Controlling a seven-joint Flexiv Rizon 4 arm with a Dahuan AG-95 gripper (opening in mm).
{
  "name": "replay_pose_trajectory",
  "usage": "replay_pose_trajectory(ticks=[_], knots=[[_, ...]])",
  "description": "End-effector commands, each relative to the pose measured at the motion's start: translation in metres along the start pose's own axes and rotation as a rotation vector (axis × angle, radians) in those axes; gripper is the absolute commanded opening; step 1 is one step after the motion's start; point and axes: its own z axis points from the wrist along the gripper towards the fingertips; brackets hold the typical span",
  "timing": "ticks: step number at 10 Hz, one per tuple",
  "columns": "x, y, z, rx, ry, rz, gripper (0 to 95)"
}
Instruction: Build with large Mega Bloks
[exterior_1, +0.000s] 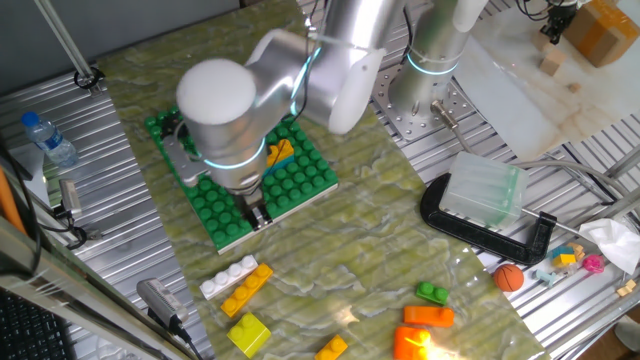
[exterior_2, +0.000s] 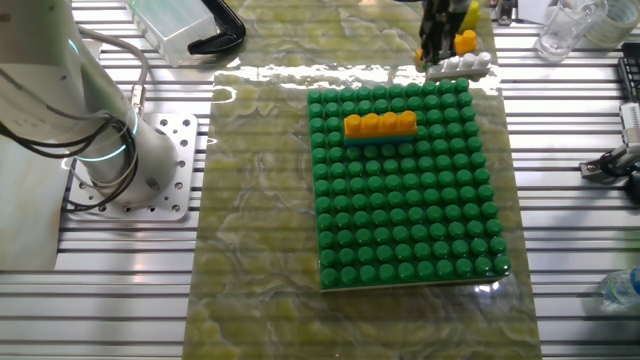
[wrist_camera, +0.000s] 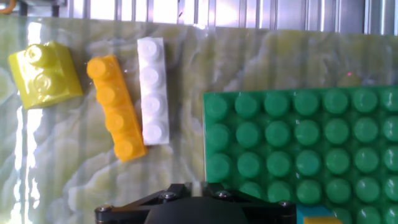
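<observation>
A green studded baseplate (exterior_1: 300, 185) (exterior_2: 410, 200) (wrist_camera: 298, 149) carries a yellow-orange four-stud bar (exterior_2: 380, 125) (exterior_1: 280, 152) that sits on a cyan brick. My gripper (exterior_1: 257, 215) (exterior_2: 436, 55) (wrist_camera: 196, 186) hangs over the plate's edge nearest the loose Mega Bloks, its fingers close together with nothing between them. Just off that edge lie a white four-stud bar (wrist_camera: 153, 90) (exterior_1: 228, 277) (exterior_2: 460, 66), a yellow-orange bar (wrist_camera: 116, 116) (exterior_1: 247, 290) and a yellow short brick (wrist_camera: 45, 73) (exterior_1: 249, 333).
More loose bricks lie near the mat's front: a green one (exterior_1: 432, 293), orange ones (exterior_1: 428, 316) and a small yellow-orange one (exterior_1: 332, 348). A black clamp (exterior_1: 480, 225) with a clear box, a small ball (exterior_1: 509, 277) and a water bottle (exterior_1: 45, 138) stand around the mat.
</observation>
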Motion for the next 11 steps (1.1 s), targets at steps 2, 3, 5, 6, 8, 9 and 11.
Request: replay_pose_trajectory(ticks=[2, 3, 5, 6, 8, 9, 11], knots=[[-0.014, 0.005, 0.002, 0.000, 0.037, 0.029, 19.0], [-0.017, 0.011, 0.007, 0.000, 0.037, 0.035, 19.0], [-0.020, 0.017, 0.013, 0.000, 0.032, 0.042, 19.0], [-0.022, 0.018, 0.014, -0.001, 0.029, 0.034, 19.0], [-0.028, 0.019, 0.018, -0.005, 0.016, 0.021, 19.0], [-0.032, 0.022, 0.019, -0.008, 0.010, 0.020, 19.0], [-0.041, 0.031, 0.021, -0.009, 0.003, 0.024, 19.0]])
